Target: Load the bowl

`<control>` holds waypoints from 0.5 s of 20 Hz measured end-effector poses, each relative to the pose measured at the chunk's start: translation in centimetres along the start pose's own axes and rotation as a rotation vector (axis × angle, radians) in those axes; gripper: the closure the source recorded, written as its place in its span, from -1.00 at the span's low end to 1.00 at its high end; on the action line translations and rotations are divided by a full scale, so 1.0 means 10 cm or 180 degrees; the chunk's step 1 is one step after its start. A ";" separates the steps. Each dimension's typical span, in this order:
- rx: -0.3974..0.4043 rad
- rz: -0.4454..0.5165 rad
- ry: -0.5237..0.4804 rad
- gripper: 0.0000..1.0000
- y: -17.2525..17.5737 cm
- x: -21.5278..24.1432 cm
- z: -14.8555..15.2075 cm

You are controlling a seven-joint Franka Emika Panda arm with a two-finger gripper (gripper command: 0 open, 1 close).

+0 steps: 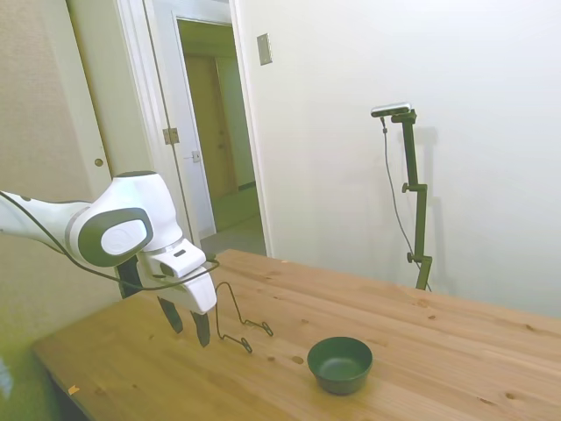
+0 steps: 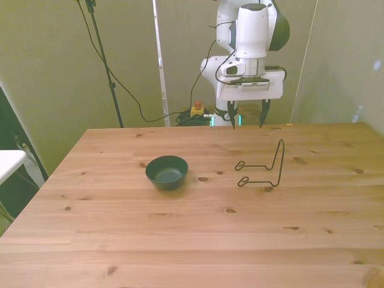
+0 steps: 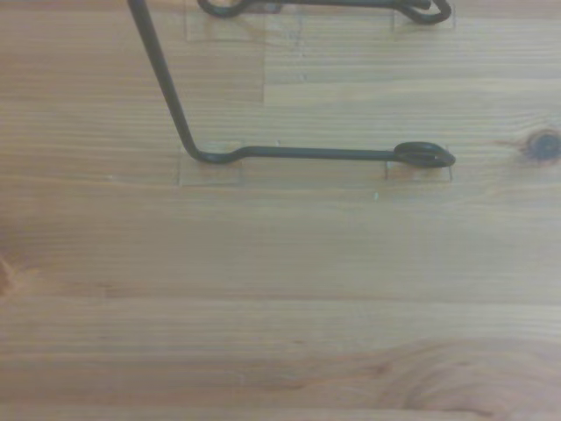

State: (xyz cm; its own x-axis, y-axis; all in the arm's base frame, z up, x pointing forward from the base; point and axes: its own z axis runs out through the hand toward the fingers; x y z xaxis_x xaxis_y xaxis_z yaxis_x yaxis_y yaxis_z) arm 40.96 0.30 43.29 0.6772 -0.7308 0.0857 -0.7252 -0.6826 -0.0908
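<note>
We see the end effector point(image 2: 246, 123) released, its 2 fingers spread apart and grasping nothing, hanging above the wooden desk point(image 2: 180, 240) near its far edge; the dark green bowl point(image 2: 167, 171) sits upright on the desk, well apart from the fingers; the thin black wire rack point(image 2: 264, 168) stands on the desk at the front view's right of the bowl, closer to the end effector.

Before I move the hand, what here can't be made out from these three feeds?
- Bowl: missing from the wrist view, which shows only table planks and the wire rack.
- Rack in the wrist view: its upright and far foot are cut off by the picture's edge.
- Hand: its height above the table is unclear in the side and front views.
</note>
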 end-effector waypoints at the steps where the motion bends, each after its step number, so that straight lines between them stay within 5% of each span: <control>1: -0.0002 0.0000 -0.0003 -1.00 0.00 0.00 0.00; 10: -0.0209 0.0575 0.0376 -1.00 0.07 1.03 -0.46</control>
State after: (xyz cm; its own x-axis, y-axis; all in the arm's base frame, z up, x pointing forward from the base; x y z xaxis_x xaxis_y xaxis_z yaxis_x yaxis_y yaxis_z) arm 46.85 -7.77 48.71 0.5191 -0.8334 0.1898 -0.8425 -0.5363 -0.0506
